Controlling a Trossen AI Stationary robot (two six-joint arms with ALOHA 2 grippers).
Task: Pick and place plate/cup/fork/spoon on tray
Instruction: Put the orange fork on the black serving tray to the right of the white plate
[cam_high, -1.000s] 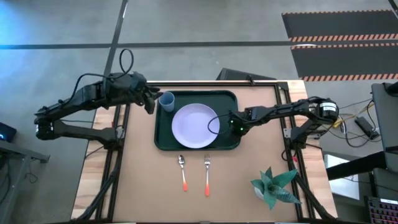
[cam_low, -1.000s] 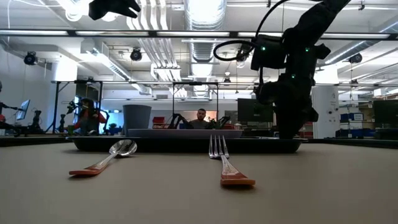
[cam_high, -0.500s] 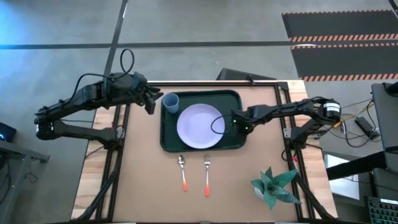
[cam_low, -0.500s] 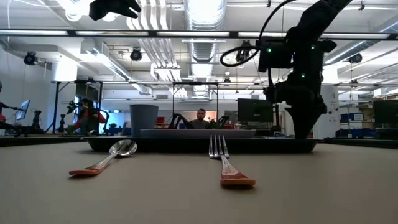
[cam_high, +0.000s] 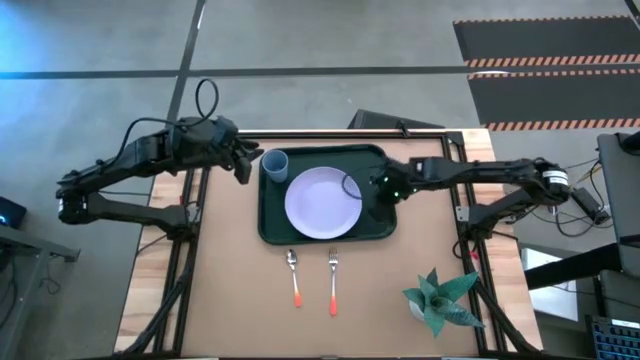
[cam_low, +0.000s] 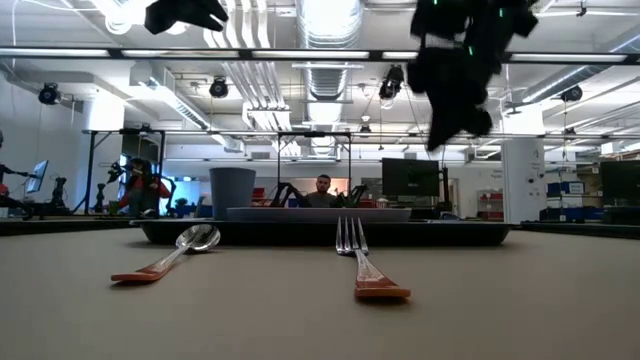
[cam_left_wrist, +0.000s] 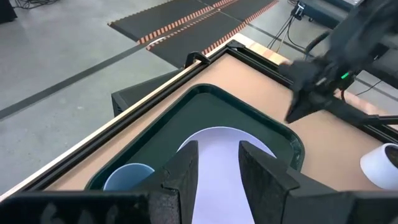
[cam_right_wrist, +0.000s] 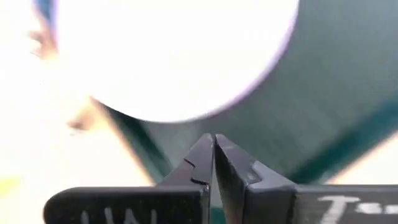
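**A:** Two surfaces concern us first: the matt brown table top (cam_high: 230, 290), framed by pale wooden edges, and beyond it a grey concrete floor with black mats striped in orange. From table height we look into a large hall with ceiling ducts, strip lights, monitors and a person (cam_low: 322, 190) seated far behind.

**B:** On the table we mark the tray (cam_high: 378, 228), dark green, rectangular, round-cornered, with a raised rim. Inside it lies the plate (cam_high: 322, 202), flat, round, pale lavender-white and smooth; the cup (cam_high: 275, 165), small, round and blue, stands in the tray's far left corner, just beside the plate.

**A:** Off the tray, on bare table near its front edge, we find the spoon (cam_high: 293, 274) with a silver oval bowl and the fork (cam_high: 333, 277) with silver tines, both orange-red handled, side by side and apart. A spiky green plant (cam_high: 438, 297) stands at the front right.

**B:** We see the right gripper (cam_high: 376, 184) raised above the tray's right end, fingers pressed together on nothing. The left gripper (cam_high: 250, 163) hovers just left of the cup, fingers parted a little, empty.
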